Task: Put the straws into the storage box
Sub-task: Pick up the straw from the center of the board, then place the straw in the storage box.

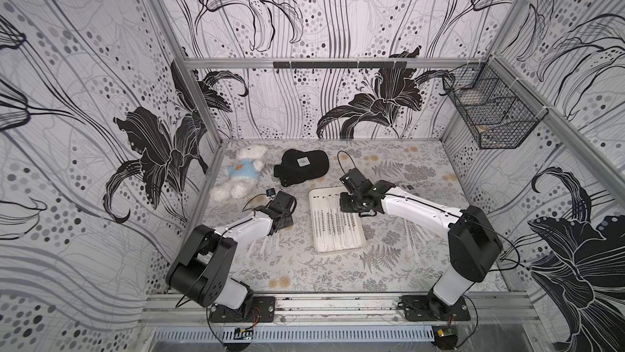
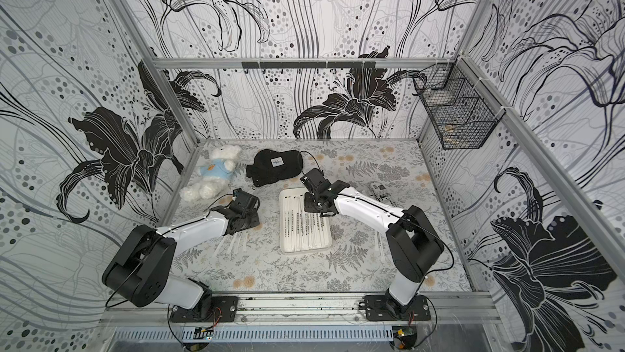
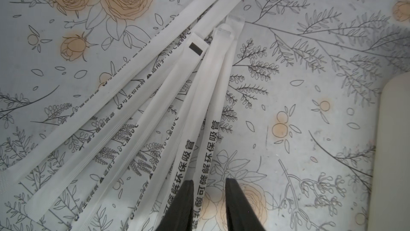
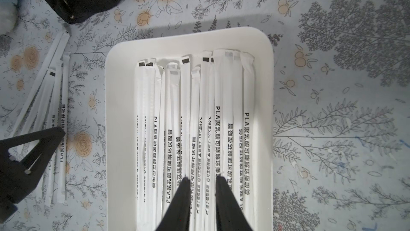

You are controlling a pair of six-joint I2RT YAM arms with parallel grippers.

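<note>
The storage box (image 1: 338,251), a shallow white tray, lies mid-table and holds several straws (image 4: 173,108) laid lengthwise. My right gripper (image 4: 202,177) hangs low over them with its jaws a little apart; the straws between them lie flat in line with the rest. More straws (image 1: 267,244) are fanned out on the cloth left of the box. My left gripper (image 3: 208,182) is down over that fan, open, with one printed straw (image 3: 206,130) against one finger and a gap on the other side. Further loose straws (image 1: 414,232) lie right of the box, partly under the right arm.
A white teddy bear (image 1: 238,173) in a blue shirt and a black cap (image 1: 301,166) lie at the back left. Something white and printed lies behind the right arm. A black wire basket (image 1: 490,110) hangs on the right wall.
</note>
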